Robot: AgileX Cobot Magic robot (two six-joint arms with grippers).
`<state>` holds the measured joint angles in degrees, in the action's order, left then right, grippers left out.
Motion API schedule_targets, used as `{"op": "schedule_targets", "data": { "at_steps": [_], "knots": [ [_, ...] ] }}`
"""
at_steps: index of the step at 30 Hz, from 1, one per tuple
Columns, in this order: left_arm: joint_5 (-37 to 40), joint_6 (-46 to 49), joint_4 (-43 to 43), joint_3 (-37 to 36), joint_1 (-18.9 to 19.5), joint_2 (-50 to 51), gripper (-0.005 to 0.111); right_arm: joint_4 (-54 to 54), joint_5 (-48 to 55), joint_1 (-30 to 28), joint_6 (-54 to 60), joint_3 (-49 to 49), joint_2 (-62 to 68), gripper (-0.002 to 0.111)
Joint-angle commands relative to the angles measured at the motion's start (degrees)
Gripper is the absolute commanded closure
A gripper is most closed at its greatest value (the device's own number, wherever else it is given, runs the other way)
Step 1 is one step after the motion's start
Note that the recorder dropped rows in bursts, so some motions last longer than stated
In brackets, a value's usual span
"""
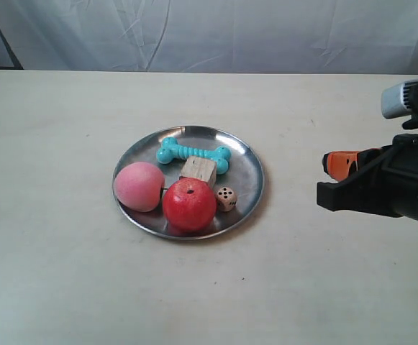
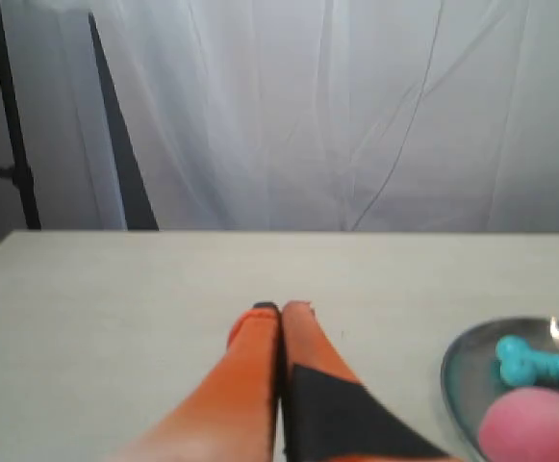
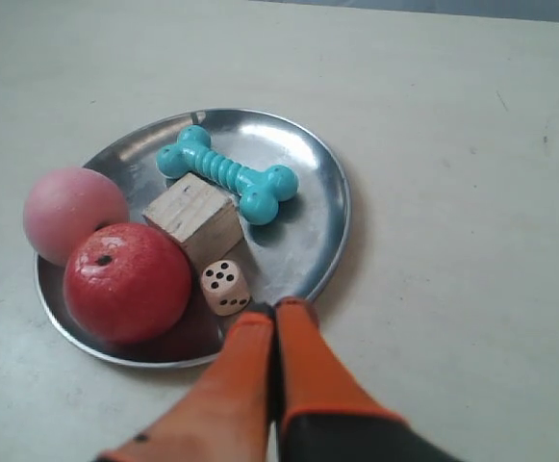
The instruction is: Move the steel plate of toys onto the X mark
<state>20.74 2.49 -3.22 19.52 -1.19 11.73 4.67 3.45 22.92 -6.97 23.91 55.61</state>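
You have a cream tabletop [image 1: 65, 287] running wide, and the round, shallow, shiny steel plate [image 1: 248, 169] lies flat on it near the middle of the exterior view, with all the toys inside its raised rim.

The black arm at the exterior view's right [image 1: 403, 187] is off to the side of the plate, apart from it. Its orange-tipped gripper [image 1: 331, 164] points toward the plate.

In the right wrist view your right gripper [image 3: 275, 310] has its two orange fingers [image 3: 245, 371] pressed together on nothing, and their tips appear just at the plate's rim, beside the die. They do not touch the metal.

In the left wrist view your left gripper [image 2: 281, 310] is likewise closed and empty above the bare table, with the plate off to one side of it.

- The red apple [image 1: 189, 204] sits on the plate's near side.
- The pink ball [image 1: 139, 186] rests against the plate's rim, touching the apple.
- The turquoise ribbed bone [image 1: 193, 153] lies across the plate's far side.
- The pale wooden cube [image 1: 198, 169] is at the plate's centre, between the bone and the apple.
- The small cream die with dark dots [image 1: 226, 198] is on the plate just beside the apple, on the side toward the arm.
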Motion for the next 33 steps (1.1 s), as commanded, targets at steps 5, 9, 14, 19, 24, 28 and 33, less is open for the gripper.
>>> {"op": "schedule_targets", "data": {
  "at_steps": [5, 9, 14, 19, 24, 28, 33],
  "knots": [
    [-17.4, -1.2, 0.3, -19.1, -0.1, -2.7, 0.107, -0.1, -0.4, 0.0, 0.3, -0.2, 0.2, 0.108],
    [-12.9, -1.1, 1.6, -19.5, -0.1, -8.2, 0.107, -0.1, -0.5, 0.0, 0.3, -0.2, 0.2, 0.108],
    [-6.8, -1.1, 1.8, -19.5, -0.1, -11.7, 0.107, -0.1, -0.5, 0.0, 0.3, -0.2, 0.2, 0.108],
    [-6.8, -1.1, 2.4, -19.5, -0.1, -11.7, 0.107, -0.4, -0.8, 0.0, 0.3, -0.2, 0.2, 0.108],
    [-6.8, -1.1, 2.4, -19.5, -0.1, -11.7, 0.107, -0.3, -0.8, 0.0, 0.3, -0.2, 0.2, 0.108],
    [-6.8, -1.1, 2.4, -19.5, -0.1, -11.7, 0.107, -0.3, -0.8, 0.0, 0.3, -0.2, 0.2, 0.108],
    [-6.8, -1.1, 2.4, -19.5, -0.1, -11.7, 0.107, -0.3, 0.4, 0.1, 0.3, -0.2, -1.4, 0.108]
  ]
}}
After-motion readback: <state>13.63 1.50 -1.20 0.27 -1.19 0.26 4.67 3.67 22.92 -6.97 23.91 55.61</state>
